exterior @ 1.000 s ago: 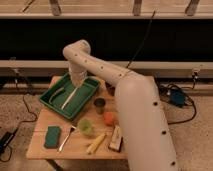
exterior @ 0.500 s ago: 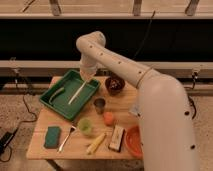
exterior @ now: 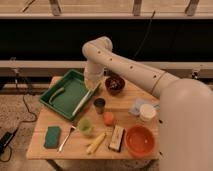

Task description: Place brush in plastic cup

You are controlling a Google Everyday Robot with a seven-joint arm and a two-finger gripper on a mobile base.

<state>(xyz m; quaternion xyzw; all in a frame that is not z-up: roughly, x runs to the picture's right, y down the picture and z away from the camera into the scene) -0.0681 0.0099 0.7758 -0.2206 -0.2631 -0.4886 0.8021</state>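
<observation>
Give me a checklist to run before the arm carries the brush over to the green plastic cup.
1. Gripper shut on the brush at its upper end: ok.
2. Brush clear of the green tray: cannot tell; its lower end shows just inside the tray's right rim.
3. Plastic cup upright: ok.
4. Plastic cup empty: cannot tell.
5. Dark metal cup off the route: not ok; it stands close beside the brush.

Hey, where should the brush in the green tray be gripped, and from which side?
Grip the brush by its thin handle's far end, from above, fingers across its width. It slants along the right rim of the green tray, leaving that end exposed. The gripper is shut there, apparently on the handle.
</observation>
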